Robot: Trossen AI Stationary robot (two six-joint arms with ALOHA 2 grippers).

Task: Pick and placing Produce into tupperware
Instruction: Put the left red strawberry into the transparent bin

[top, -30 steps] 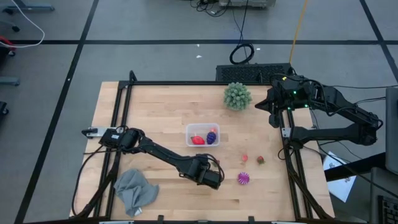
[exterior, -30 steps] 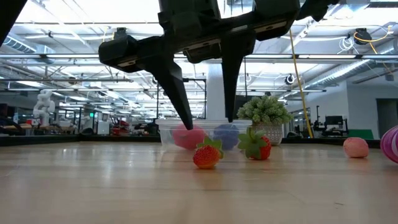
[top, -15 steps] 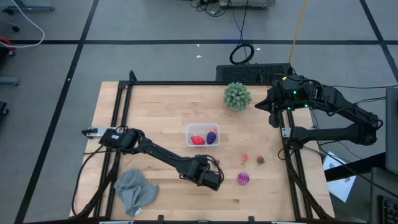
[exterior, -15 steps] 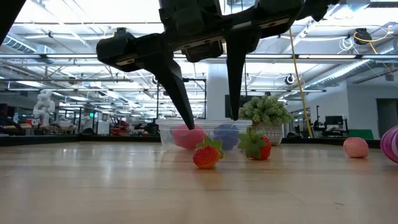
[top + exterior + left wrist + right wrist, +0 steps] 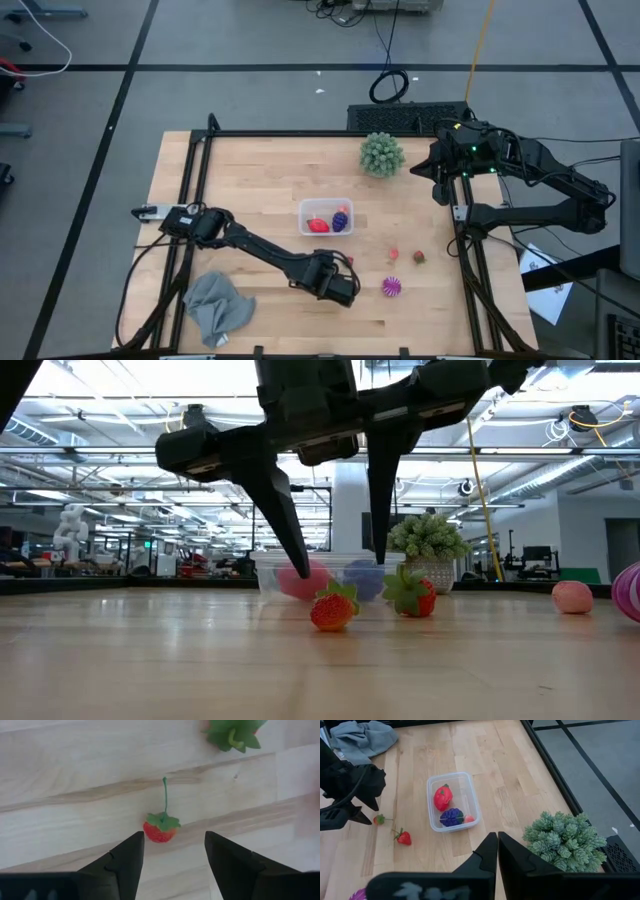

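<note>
Your left gripper [image 5: 330,575] hangs over the small strawberry [image 5: 160,827], fingers spread apart and holding nothing, one dark finger to each side of the fruit. The strawberry sits on the table [image 5: 250,180], near the container [image 5: 326,217] but outside it, with its thin green stem pointing away from the gripper. A second strawberry [image 5: 412,592] lies close by, so keep your line clean and don't clip it.

To do this pick well, you likely want the fruit centred between the fingers before you go down; in the wrist view it sits a touch toward one finger, so a small sideways correction looks worthwhile. Lower until the fingertips almost meet the wood, then close on the red body, not on the leafy cap or the stem, which would probably slip. The berry is small and round, so a slow squeeze should stop it from popping out.

The container already holds a red fruit [image 5: 442,797] and a purple one [image 5: 451,816], so aim for the free end when you carry over.

Your right gripper [image 5: 497,851] waits pinched closed and empty near the green spiky ball [image 5: 381,153].
</note>
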